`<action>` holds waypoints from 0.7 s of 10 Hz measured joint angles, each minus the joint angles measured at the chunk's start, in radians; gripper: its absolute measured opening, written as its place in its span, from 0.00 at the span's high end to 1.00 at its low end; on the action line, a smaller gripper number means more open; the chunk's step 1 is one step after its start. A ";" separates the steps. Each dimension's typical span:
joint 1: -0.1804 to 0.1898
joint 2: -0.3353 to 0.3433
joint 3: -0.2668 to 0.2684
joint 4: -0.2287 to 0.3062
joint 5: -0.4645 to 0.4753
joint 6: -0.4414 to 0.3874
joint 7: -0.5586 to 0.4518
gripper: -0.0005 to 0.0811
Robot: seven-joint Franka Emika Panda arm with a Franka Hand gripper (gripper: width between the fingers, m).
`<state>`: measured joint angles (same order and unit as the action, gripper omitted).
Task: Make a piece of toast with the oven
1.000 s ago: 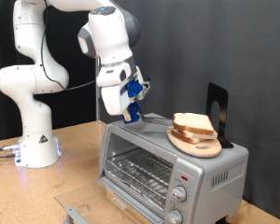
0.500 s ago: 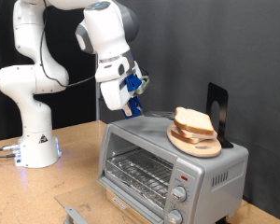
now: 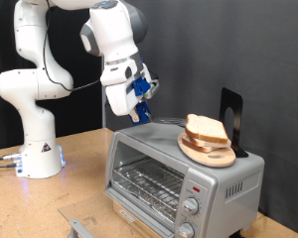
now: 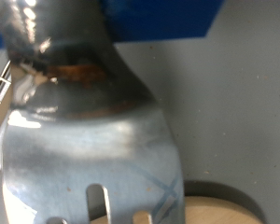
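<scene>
Since a second ago your gripper (image 3: 139, 111) has lifted slightly, jaws clamped on a metal spatula (image 4: 89, 159) aimed at 3 o'clock to reach the bread. Two slices (image 3: 207, 130) lie stacked on one wooden board (image 3: 207, 153) atop one oven (image 3: 179, 171), door shut.

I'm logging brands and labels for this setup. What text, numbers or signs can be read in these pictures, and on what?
No text can be read.
Robot base: a small dark mark, too small to read.
Oven: markings by the knobs are too blurred to read.
Metal spatula in the gripper, above the oven's top: no lettering shows.
Bread slices and round wooden board: none.
</scene>
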<state>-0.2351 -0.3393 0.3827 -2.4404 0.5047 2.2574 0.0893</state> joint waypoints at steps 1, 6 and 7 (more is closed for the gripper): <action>0.000 0.009 0.005 0.010 -0.008 0.001 0.029 0.44; -0.001 0.083 0.024 0.080 -0.052 0.006 0.108 0.44; -0.001 0.096 0.026 0.089 -0.062 0.010 0.118 0.44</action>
<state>-0.2361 -0.2435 0.4085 -2.3513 0.4429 2.2673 0.2077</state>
